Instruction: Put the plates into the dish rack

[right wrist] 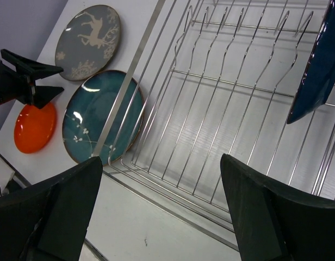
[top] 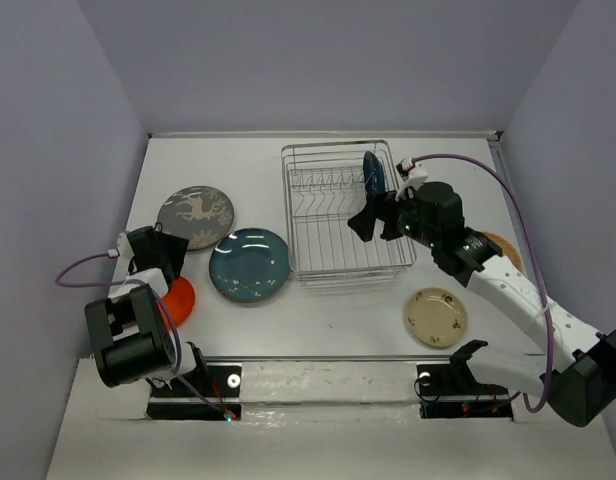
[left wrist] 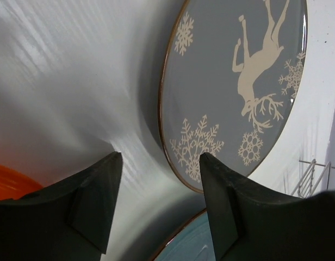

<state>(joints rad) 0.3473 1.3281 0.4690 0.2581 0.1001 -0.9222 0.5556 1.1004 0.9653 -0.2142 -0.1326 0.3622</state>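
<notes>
Dish rack (top: 346,215): silvery wire basket at the far middle of the tabletop (top: 338,325). The row of upright prongs inside is there to keep plates standing on edge.
Rack contents: one item, the dark-blue leaf-shaped plate (right wrist: 318,60). It stands on edge at the right end of the prong row, slightly tilted. The other slots are bare.
Grey plate (left wrist: 233,81): white deer and snowflakes. It lies flat on the tabletop, left of the rack and apart from it.
Teal plate (right wrist: 102,117): lies flat, just beside the rack's left wall. Contact with the wall cannot be told.
Orange plate (right wrist: 34,126): the smallest. It lies flat at the near left, beside the teal plate.
Cream plate (top: 435,316): speckled and flat, on the near side of the rack, toward the right.
Tan plate (top: 505,243): right of the rack, mostly hidden behind the right arm.
Left pincer (left wrist: 159,201): jaws partly apart, holding nothing. It sits low over bare tabletop between the orange and grey plates, with its fingers aimed at the grey rim. This looks like a line-up to take that plate by its edge.
Right pincer (right wrist: 162,212): jaws wide and empty. It hovers over the rack, near the dark-blue plate but not touching it.
Tally: one of six plates is racked and five lie flat outside. The flat ones will likely need lifting by the rim and turning upright to fit between the prongs.
</notes>
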